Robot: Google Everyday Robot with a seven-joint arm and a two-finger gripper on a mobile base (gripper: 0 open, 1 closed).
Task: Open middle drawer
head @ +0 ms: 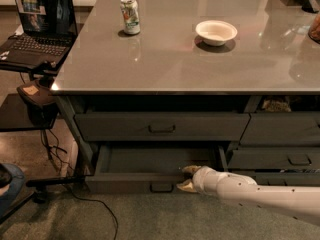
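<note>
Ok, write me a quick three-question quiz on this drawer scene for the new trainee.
1. Fill in: on the countertop, the white ____ stands to the right of the can.
2. True or false: the middle drawer is pulled out, with its tray showing.
3. Pick one: the gripper is A) at the laptop, B) at the middle drawer's front edge, just right of its handle, C) above the countertop.

Key: 1 bowl; 2 true; 3 B.
</note>
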